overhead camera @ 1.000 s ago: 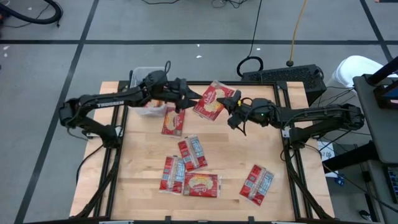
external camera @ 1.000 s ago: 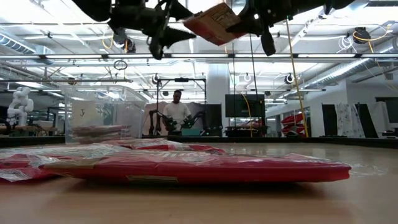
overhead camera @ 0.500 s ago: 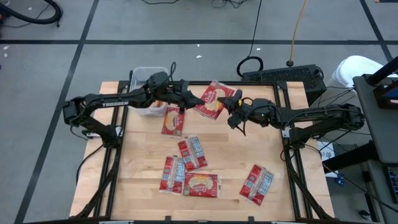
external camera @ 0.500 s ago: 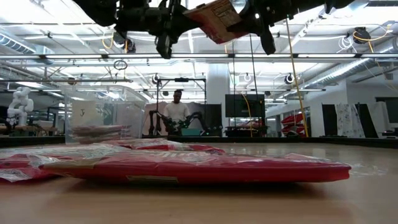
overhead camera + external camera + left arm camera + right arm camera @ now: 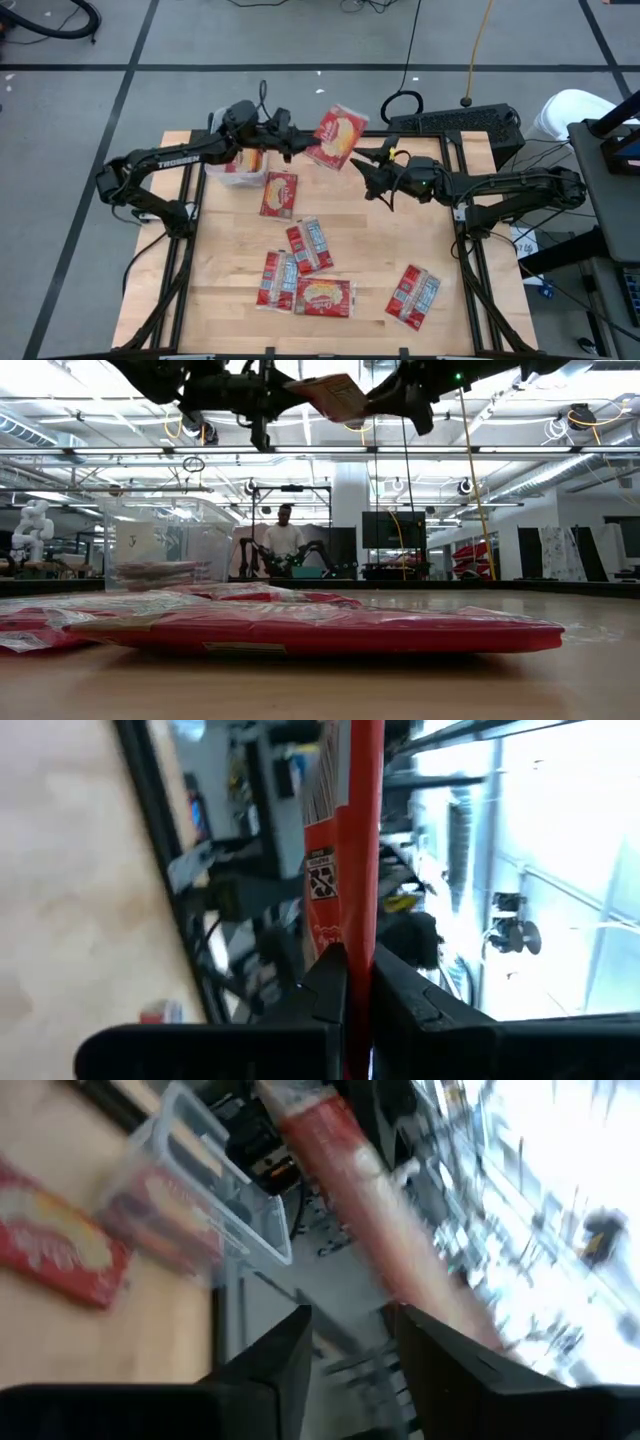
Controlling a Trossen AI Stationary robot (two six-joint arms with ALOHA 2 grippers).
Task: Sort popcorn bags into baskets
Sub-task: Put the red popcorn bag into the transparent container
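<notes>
A red popcorn bag (image 5: 338,136) with its yellow popcorn picture up hangs in the air over the table's far middle. It also shows in the low view (image 5: 330,390) and the left wrist view (image 5: 357,840). My left gripper (image 5: 298,148) is shut on it. My right gripper (image 5: 367,171) is open and empty just right of the bag, its fingers apart in the right wrist view (image 5: 350,1342). The clear basket (image 5: 235,165) stands at the far left corner with packets inside. My left gripper pinches the bag's left edge (image 5: 358,935) between its two fingers. The fingers come about level from the table's left. The bag is lifted clear of the table, sticks out past the fingertips toward the right and is tilted.
Several more red bags lie flat on the table: one near the basket (image 5: 279,193), a group in the near middle (image 5: 309,245) (image 5: 322,296), one at the near right (image 5: 413,295). A bulky black case lies beyond the far edge. A person (image 5: 285,540) stands far behind.
My left gripper has closed in on the bag's left edge, taken hold and carried it up and toward the far edge. My right gripper, which held the bag's right side, has let go and stays to the right. The bag has shifted left and farther back.
</notes>
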